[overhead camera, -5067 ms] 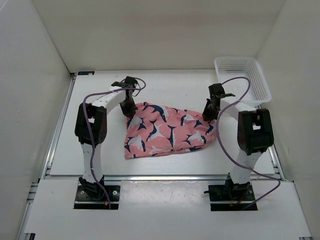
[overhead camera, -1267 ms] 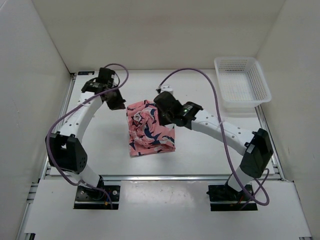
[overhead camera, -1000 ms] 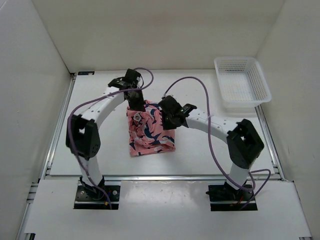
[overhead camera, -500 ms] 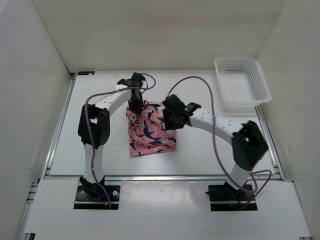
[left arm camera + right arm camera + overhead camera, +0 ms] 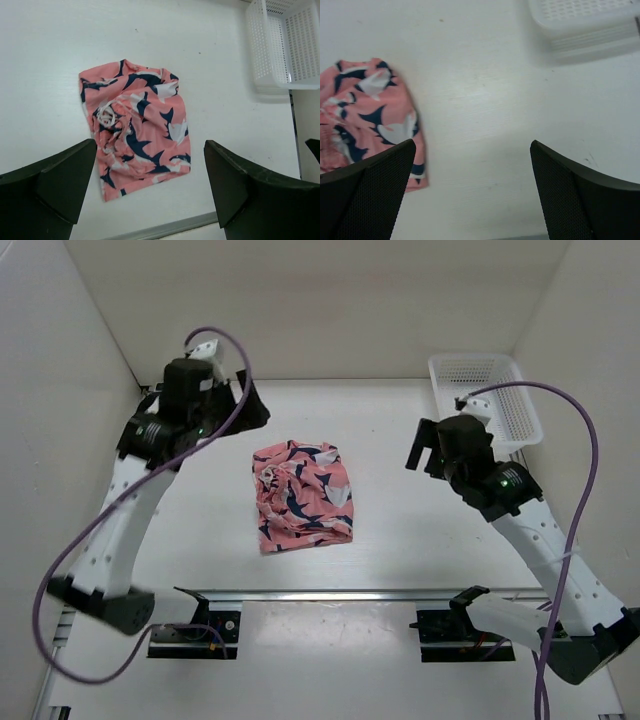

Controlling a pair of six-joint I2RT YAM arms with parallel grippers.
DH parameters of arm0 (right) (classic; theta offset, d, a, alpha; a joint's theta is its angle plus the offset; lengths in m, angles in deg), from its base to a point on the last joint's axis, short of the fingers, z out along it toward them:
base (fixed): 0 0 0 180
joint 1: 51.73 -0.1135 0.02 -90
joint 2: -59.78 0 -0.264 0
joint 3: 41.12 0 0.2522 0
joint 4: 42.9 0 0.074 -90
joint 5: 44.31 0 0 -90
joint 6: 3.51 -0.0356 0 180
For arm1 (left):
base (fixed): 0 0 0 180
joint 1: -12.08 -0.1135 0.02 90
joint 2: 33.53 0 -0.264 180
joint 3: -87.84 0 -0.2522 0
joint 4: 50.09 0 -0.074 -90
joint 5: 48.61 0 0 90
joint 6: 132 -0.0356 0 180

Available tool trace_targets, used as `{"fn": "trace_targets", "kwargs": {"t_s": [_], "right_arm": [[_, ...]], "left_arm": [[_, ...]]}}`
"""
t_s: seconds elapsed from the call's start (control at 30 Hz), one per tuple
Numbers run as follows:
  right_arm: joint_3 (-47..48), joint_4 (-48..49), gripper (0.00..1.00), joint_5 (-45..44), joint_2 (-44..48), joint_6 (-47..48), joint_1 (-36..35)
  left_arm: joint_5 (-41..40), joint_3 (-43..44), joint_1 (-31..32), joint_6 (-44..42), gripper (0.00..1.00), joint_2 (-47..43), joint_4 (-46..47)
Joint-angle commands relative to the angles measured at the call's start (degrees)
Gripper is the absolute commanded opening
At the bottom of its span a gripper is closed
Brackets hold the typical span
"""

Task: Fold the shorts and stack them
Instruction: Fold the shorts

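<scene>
Coral-pink shorts point(image 5: 302, 495) are lying folded at the table point(image 5: 400, 540) centre; left claw point(image 5: 150, 145) and right claw point(image 5: 472, 144) are hovering released; stacking is probably needing a fresh grasp.

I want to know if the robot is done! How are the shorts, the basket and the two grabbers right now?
shorts: folded into a bundle, lying on the table, untouched
basket: upright, nothing visible inside
left gripper: open, empty, up off the table
right gripper: open, empty, up off the table
</scene>
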Motion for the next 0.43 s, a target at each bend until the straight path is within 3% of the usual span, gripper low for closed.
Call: {"fn": "trace_targets", "kwargs": {"t_s": [0.0, 0.23, 0.4], "right_arm": [[-2.9, -6.2, 1.00, -4.6, 1.8, -0.4, 1.1], [-4.0, -8.8, 1.00, -0.8, 4.1, -2.6, 1.1], [-6.5, -7.4, 1.00, -0.8, 5.3, -4.4, 1.1]], "left_arm": [[-4.0, -8.4, 0.2, 0.6, 1.00, -8.1, -1.7], [-5.8, -14.7, 0.2, 4.1, 1.00, -20.4, -2.3], [-5.8, -14.2, 0.2, 4.1, 1.00, -21.1, -3.4]]}}
